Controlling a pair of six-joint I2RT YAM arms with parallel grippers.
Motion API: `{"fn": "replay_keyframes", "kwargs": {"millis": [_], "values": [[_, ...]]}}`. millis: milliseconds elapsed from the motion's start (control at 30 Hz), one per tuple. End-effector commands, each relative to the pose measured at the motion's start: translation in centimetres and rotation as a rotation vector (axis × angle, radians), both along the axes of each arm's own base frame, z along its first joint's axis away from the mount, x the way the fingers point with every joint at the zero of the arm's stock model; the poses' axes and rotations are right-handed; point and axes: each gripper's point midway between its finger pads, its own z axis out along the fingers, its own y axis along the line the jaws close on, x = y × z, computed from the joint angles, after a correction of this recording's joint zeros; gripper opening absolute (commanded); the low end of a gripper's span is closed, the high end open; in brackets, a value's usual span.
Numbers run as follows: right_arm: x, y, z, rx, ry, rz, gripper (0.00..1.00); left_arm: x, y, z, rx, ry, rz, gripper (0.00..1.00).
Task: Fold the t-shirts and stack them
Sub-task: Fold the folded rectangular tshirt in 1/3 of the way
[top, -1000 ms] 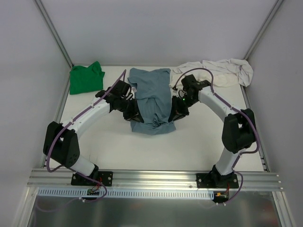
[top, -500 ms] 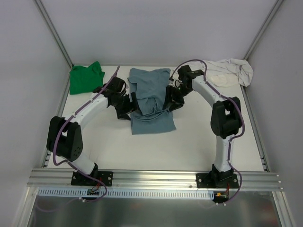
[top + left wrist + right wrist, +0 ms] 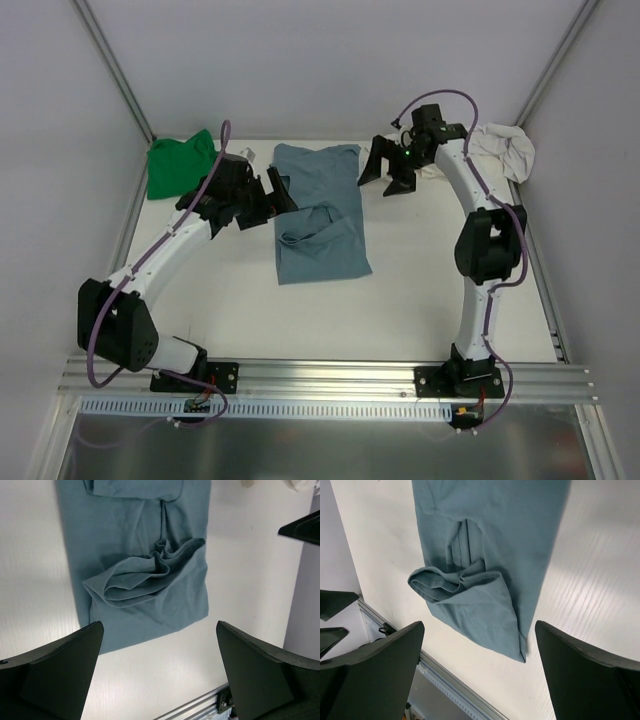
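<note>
2 arms outstretched; left hand spread wide, empty; right hand same.

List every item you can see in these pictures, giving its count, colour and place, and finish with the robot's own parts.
blue t-shirt: 1, dusty slate-blue, middle of the table, part folded with a bunched fold across it
green t-shirt: 1, bright green, far left corner, roughly folded
cream t-shirt: 1, off-white, far right corner, crumpled
table: 1, white, under everything
rail: 1, silver metal, along the near edge, carrying both arm bases
left arm: 1, white and black, reaching to the blue shirt's left side, jaws open and empty
right arm: 1, white and black, raised by the far right, jaws open and empty
</note>
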Motion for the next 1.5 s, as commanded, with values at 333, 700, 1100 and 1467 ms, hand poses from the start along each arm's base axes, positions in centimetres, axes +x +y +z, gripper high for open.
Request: {"fn": "replay_keyframes", "kwargs": {"millis": [333, 700, 1100, 1467], "values": [[-12.5, 0.4, 0.1, 0.014, 0.091, 0.087, 0.99, -6.9, -4.3, -3.0, -0.144, 0.17, -0.097, 0.99], [-12.9, 0.2, 1.4, 0.005, 0.077, 0.097, 0.99, -1.8, -7.0, -5.3, -0.122, 0.041, -0.178, 0.99], [-13.5, -0.2, 1.2, -0.022, 0.117, 0.092, 1.0, 0.6, -8.3, -7.2, -0.097, 0.04, -0.209, 0.99], [-14.2, -0.5, 1.7, -0.033, 0.119, 0.128, 1.0, 3.6, -7.8, -9.2, -0.017, -0.081, -0.191, 0.99]]}}
